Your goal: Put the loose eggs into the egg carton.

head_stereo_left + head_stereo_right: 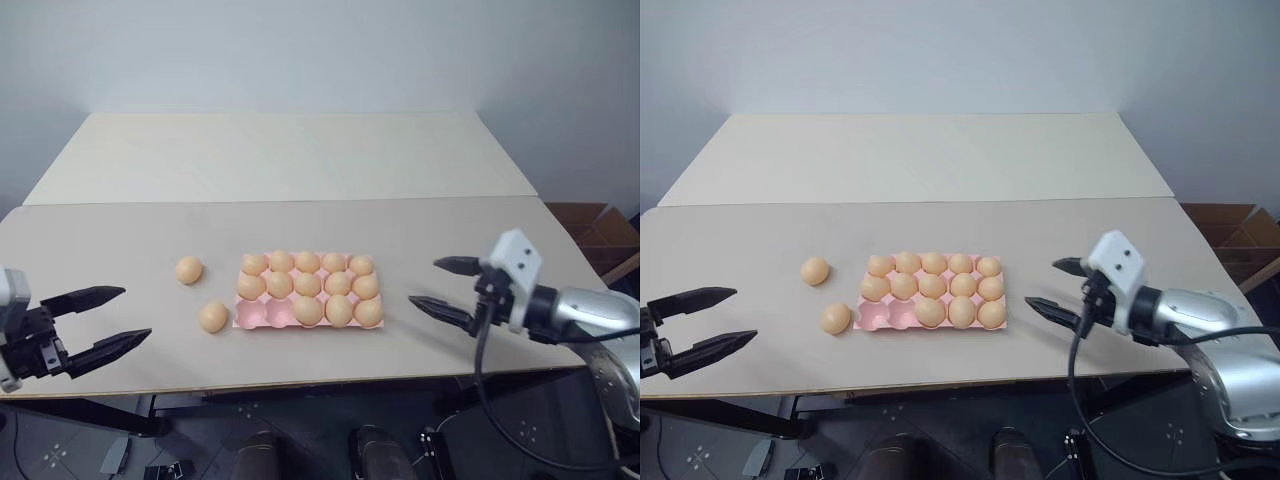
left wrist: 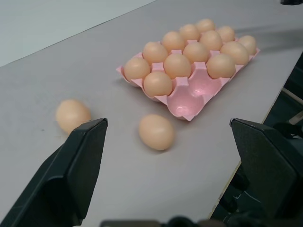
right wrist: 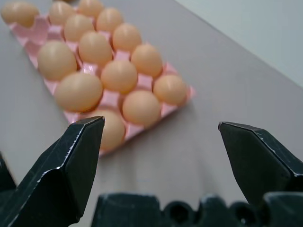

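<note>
Beige tabletop (image 1: pixel 120 250) under a pale wall carries the flat pink moulded egg carton (image 1: pixel 243 318), thirteen cups filled and two near-left cups empty. Two loose pale orange-tan eggs (image 1: pixel 189 269) (image 1: pixel 212 317) lie just beside its left edge. A careless nudge would likely send a smooth egg rolling toward the near table edge, or a hard squeeze could crack it. Left gripper (image 1: pixel 108 318) and right gripper (image 1: pixel 443 286) both gape wide, holding and touching nothing.

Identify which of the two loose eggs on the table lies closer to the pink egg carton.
The nearer loose egg, by the egg carton's front left corner and its two empty cups. The other loose egg lies farther back and farther left, with more bare table between.
</note>
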`<state>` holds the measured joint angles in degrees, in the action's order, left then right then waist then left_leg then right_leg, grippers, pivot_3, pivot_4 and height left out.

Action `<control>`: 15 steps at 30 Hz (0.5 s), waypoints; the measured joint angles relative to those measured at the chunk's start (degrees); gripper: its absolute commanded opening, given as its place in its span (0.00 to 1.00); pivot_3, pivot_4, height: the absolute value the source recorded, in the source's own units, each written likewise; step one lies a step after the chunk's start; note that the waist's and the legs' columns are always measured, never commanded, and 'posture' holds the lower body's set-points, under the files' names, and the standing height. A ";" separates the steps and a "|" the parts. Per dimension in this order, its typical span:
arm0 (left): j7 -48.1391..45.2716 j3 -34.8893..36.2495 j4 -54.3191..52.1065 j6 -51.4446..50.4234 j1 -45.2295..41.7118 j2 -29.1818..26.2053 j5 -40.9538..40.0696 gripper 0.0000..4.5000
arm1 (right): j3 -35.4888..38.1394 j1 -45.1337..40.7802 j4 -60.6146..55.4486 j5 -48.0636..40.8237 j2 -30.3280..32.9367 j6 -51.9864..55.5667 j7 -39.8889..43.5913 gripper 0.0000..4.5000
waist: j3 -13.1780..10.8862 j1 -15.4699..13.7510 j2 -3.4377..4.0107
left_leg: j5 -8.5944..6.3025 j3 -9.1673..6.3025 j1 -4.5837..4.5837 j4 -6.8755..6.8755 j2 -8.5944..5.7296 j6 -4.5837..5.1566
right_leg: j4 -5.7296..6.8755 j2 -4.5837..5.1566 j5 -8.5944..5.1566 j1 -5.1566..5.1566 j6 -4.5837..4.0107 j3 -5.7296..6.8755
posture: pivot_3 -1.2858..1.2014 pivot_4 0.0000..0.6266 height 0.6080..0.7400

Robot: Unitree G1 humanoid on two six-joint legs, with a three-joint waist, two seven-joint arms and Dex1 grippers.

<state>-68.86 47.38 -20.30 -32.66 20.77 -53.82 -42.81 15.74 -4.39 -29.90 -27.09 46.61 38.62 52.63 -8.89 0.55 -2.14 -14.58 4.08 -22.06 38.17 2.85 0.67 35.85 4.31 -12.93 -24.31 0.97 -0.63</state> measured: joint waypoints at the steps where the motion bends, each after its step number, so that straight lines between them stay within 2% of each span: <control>1: -0.07 0.00 0.02 0.00 0.46 0.19 0.03 1.00 | 0.82 1.29 0.85 0.10 0.30 -1.45 1.00 1.00 | 0.00 0.09 0.00 | 0.00 0.01 0.05 0.01 0.00 0.00 | 0.01 0.00 -0.11 0.03 0.08 -0.02 | 0.52 0.24 1.00; 5: 0.02 -0.37 -0.33 0.01 1.16 1.20 0.23 1.00 | 1.58 3.19 3.16 0.54 1.30 -6.04 3.07 1.00 | 0.00 0.28 0.00 | 0.01 0.08 0.14 0.07 0.01 0.00 | 0.05 0.01 -0.23 0.05 0.26 -0.15 | 0.52 0.24 1.00; 8: 2.75 -4.15 -1.92 -0.06 1.03 2.72 1.34 1.00 | 1.58 3.11 3.40 0.47 1.41 -7.02 3.39 1.00 | 0.00 0.14 0.00 | 0.02 0.09 0.14 0.09 0.01 -0.01 | 0.06 0.02 -0.22 0.06 0.26 -0.16 | 0.52 0.24 1.00; 15: 22.29 -19.18 -4.04 -5.13 -6.66 9.94 8.75 1.00 | 1.51 2.51 2.84 0.31 1.40 -7.12 1.97 1.00 | 0.02 -0.55 -0.05 | 0.01 0.03 0.01 0.09 -0.02 0.00 | -0.02 -0.01 0.28 0.05 0.23 -0.16 | 0.52 0.24 1.00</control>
<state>-46.56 28.20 -24.34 -37.79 14.11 -43.88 -34.06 17.25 -1.88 -27.06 -26.77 48.01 31.51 54.59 -8.86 0.00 -2.18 -14.57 4.12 -22.06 38.26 2.82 0.67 35.83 4.31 -12.66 -24.26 1.20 -0.79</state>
